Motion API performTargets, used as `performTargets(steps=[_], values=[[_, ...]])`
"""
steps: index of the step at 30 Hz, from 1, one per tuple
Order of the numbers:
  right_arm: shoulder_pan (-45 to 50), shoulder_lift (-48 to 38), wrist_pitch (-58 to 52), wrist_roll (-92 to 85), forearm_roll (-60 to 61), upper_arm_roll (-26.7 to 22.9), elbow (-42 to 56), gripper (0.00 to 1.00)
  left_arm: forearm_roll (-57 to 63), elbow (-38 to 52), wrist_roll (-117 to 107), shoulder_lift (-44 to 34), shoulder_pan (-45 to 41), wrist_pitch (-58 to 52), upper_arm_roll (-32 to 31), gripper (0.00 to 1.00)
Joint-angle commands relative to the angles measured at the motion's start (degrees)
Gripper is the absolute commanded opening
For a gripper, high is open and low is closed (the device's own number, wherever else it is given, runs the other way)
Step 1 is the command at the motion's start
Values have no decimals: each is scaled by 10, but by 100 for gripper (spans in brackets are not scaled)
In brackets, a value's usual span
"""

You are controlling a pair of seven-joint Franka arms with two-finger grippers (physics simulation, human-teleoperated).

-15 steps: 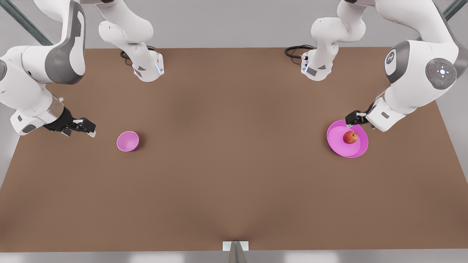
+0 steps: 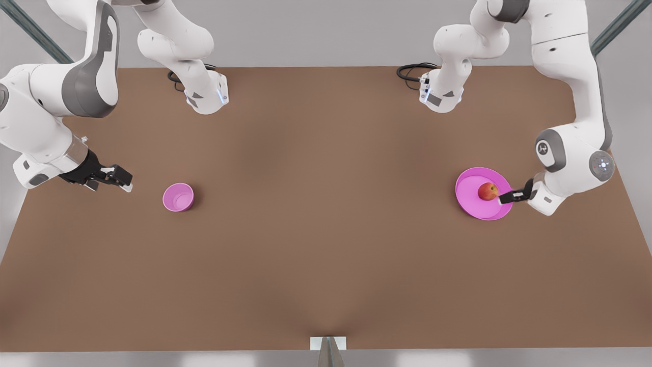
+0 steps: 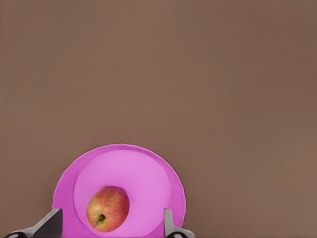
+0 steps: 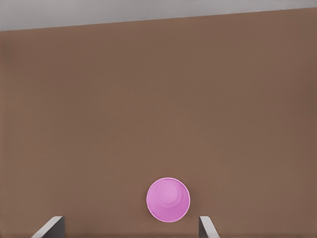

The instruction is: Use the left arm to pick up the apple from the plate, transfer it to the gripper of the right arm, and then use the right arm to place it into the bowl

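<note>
The red apple (image 2: 488,191) lies on the magenta plate (image 2: 471,204) at the front view's right. My left gripper (image 2: 507,197) is still well above the plate, in front of its right rim in the front view, and pointing at the apple. In the left wrist view its open fingers (image 3: 51,224) stand wide on either side of the apple (image 3: 107,208), above the plate (image 3: 148,171). My right gripper (image 2: 124,179) hangs open at the front view's left, a short way left of the small pink bowl (image 2: 178,197). The right wrist view has the bowl (image 4: 168,199) ahead between the spread fingertips (image 4: 53,224).
A brown table (image 2: 326,244) carries both dishes, with a broad bare stretch between them. The two arm bases (image 2: 206,94) (image 2: 442,94) and black cables stand at the far edge. A small grey mount (image 2: 328,346) sits at the near edge.
The left arm has swung down and outward; its gripper went from the plate's far rim to in front of the right rim in the front view, still well above the apple. The right arm barely moved.
</note>
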Motion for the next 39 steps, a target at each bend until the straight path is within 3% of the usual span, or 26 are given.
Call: performTargets(steps=[1, 19, 38, 39], values=[[0, -1, 0, 3, 1, 0, 0, 100, -18, -25, 240, 8, -3, 148, 4, 100], [3, -1, 0, 4, 1, 0, -1, 100, -19, -161, 269, 28, -1, 187, 16, 100], [1, -1, -1, 3, 1, 0, -1, 100, -20, -174, 268, 89, -3, 232, 12, 100], [2, -1, -1, 3, 1, 0, -1, 100, -20, -174, 268, 89, -4, 232, 12, 96]])
